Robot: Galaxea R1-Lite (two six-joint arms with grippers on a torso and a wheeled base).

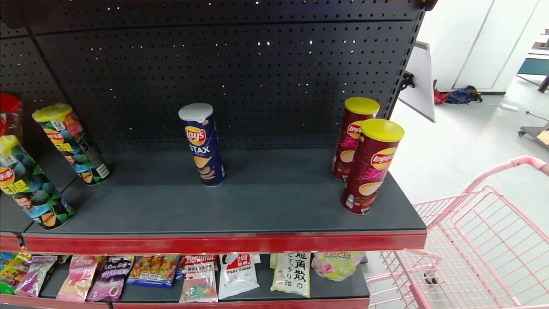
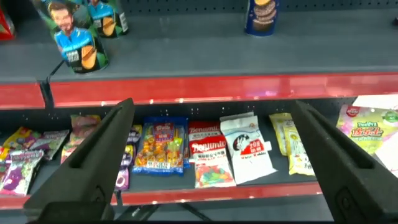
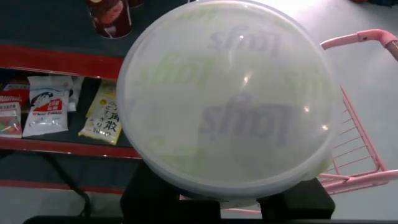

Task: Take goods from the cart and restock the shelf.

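Room: a dark pegboard (image 1: 257, 64) backs a grey shelf (image 1: 257, 206) with a red front edge. Pale floor (image 1: 463, 137) runs off past the shelf's end.
Right hand (image 3: 224, 208): clamped, as I judge it, on the held can (image 3: 230, 93). The can's pale see-through lid sits right over the hand and hides the fingers, and nothing else supports the can.
Left hand (image 2: 211, 106): fingers spread wide apart, nothing between them.
Ahead of the left hand: the shelf's red edge is straight in front. The lower shelf (image 2: 186, 194) with its snack bags (image 2: 205, 152) is just beneath that.
Around the right hand: the shelf's end is ahead of it, and the pink cart (image 1: 514, 165) is close on its outer side.
Cans on the shelf: five standing.
- One blue can (image 1: 202, 146) stands near the middle.
- Two maroon cans (image 1: 372, 165) touch or nearly touch, towards the right hand's side.
- Two teal cans (image 1: 70, 143) stand apart from each other, towards the left hand's side.
Cans in hand: one.
Snack bags: a single row, roughly nine. The ones at the far edge are too cut off to count surely.
Done: five cans stand on the shelf, and one more is out of the cart and gripped.
Left: the held can is not yet on the shelf. Wide bare stretches between the groups could take it. What else waits in the cart I cannot tell.
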